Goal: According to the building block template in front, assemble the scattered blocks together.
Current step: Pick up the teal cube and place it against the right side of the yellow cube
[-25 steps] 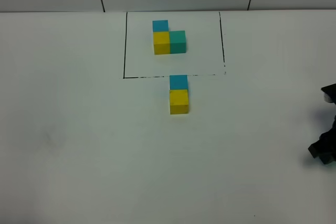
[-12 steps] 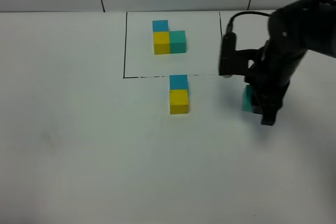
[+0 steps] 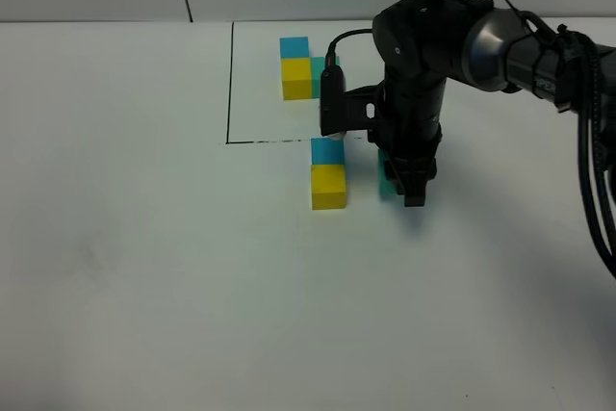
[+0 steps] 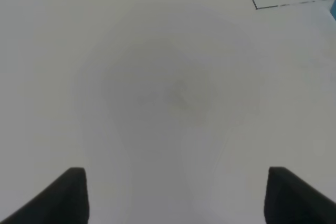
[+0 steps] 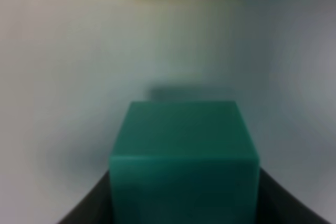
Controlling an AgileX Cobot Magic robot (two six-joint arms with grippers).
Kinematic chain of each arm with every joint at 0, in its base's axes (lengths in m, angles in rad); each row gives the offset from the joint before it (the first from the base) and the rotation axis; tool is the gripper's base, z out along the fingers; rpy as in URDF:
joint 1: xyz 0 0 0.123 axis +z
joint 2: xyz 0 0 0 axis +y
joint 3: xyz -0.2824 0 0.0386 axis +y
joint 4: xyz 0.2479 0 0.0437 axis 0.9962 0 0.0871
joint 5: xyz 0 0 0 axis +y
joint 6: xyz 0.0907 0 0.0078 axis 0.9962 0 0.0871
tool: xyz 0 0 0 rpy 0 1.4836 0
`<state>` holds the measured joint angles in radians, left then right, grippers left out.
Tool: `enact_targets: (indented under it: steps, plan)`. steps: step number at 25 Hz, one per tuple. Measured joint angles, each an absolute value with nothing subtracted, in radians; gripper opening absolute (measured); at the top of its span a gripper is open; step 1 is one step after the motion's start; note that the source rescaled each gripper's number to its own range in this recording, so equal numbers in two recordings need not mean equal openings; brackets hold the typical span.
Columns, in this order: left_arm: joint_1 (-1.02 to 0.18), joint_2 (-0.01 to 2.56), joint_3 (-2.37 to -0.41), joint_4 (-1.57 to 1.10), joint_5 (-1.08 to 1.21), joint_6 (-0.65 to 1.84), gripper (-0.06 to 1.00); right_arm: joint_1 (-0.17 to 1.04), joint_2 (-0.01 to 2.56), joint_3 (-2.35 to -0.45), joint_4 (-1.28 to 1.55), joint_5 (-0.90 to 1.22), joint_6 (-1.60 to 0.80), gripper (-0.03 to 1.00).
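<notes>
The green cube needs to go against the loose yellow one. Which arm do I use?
Right. The right end effector is shut on the teal-green cube, just beside the loose yellow cube with a small gap between them. The left end effector is open over the table, holding nothing.

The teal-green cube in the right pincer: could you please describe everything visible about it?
The teal-green cube looks matte and plain, with crisp edges. The right pincer is shut on its sides. It is just beside the yellow cube and blue cube, a gap apart. Whether it rests on the table is unclear.
</notes>
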<state>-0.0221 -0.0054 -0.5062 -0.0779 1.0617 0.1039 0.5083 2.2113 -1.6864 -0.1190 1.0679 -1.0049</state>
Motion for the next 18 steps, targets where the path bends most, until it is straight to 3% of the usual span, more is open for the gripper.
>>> enact_targets:
  steps: [18]
  plan:
    - [-0.022,-0.005,-0.506,-0.078,1.062,0.104,0.58,0.514,2.294,-1.73,-0.06,1.037,-1.006,0.01]
